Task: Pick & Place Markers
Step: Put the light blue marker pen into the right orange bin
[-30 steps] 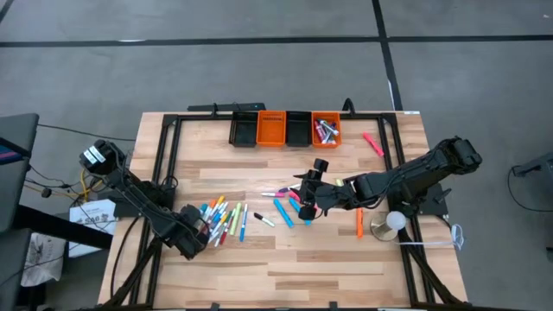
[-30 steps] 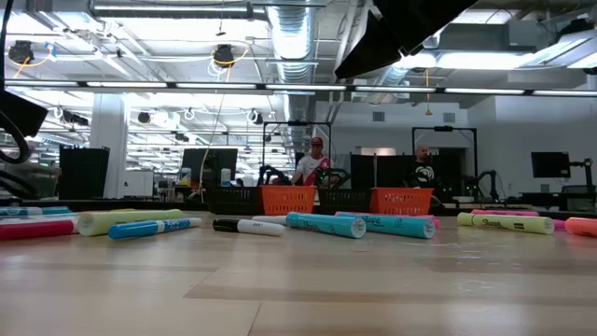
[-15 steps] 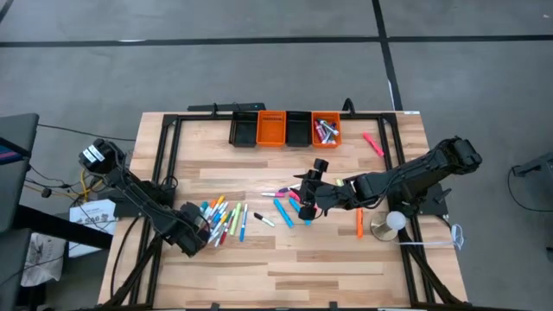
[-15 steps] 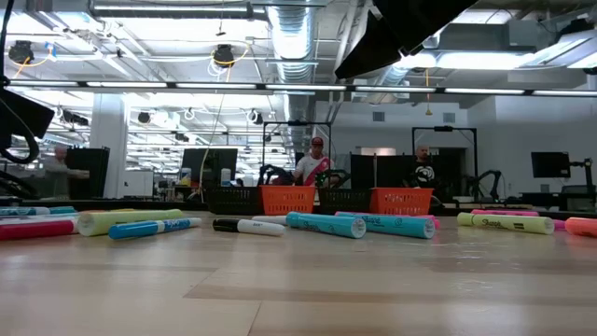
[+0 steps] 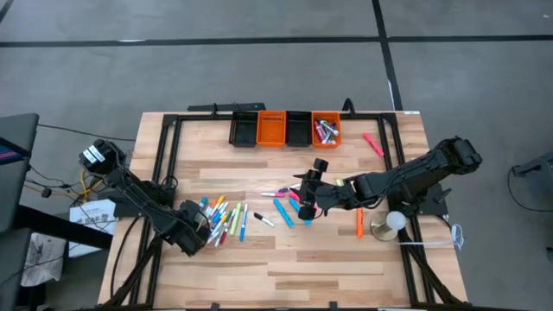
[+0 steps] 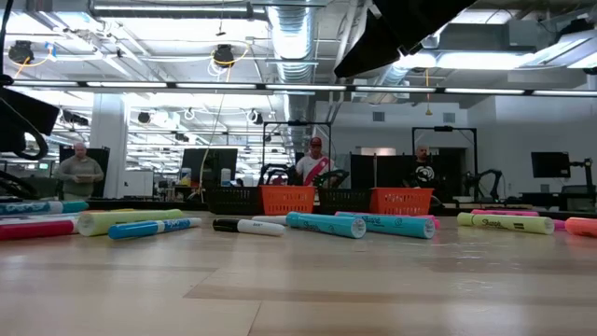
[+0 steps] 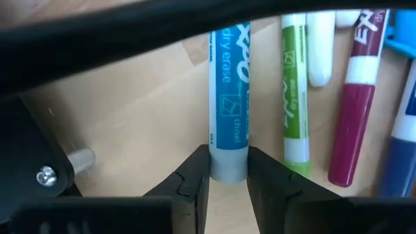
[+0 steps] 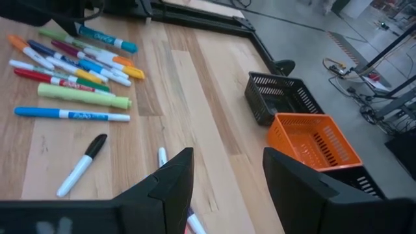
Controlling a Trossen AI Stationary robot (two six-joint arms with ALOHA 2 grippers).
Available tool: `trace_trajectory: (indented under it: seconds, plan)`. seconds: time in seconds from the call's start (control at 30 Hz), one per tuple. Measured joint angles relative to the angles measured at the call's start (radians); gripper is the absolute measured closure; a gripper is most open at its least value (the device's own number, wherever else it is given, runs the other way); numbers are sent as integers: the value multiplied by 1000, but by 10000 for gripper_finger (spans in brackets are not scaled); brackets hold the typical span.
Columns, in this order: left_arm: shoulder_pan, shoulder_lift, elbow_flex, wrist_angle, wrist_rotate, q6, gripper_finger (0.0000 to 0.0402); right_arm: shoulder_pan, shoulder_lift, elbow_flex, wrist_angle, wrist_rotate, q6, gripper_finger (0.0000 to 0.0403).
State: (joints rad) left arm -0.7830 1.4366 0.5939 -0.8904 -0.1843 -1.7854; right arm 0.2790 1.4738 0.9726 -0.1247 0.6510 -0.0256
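One blue marker [image 7: 228, 117] sits between left hand [image 7: 229, 174] fingers.

Capped markers [image 5: 223, 218] in mixed colours are lying flat in a loose cluster on the table's left half; others [image 5: 285, 207] are lying scattered near the centre, one pink marker [image 5: 372, 143] lying apart.

floor: grey, dark seams [image 5: 259, 78] | ceiling: ducts [image 6: 289, 37], strip lights | people [image 6: 312, 163] (far back), monitors
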Motion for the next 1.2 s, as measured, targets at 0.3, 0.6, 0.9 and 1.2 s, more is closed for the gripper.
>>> trace_trajectory:
  seconds: [0.3,0.6,0.9,1.2]
  plan:
    - [0,-128,-6,-11,-61,27,318,0,0,0,44,0,-9,229]
    - [-2,-286,-4,45,-274,160,318,0,0,0,100,-66,-35,233]
    - [-2,-399,-3,281,-527,483,318,-16,1,0,281,-340,-112,235]
    - [3,-429,-1,681,-654,1030,316,-86,115,-2,483,-404,-139,234]
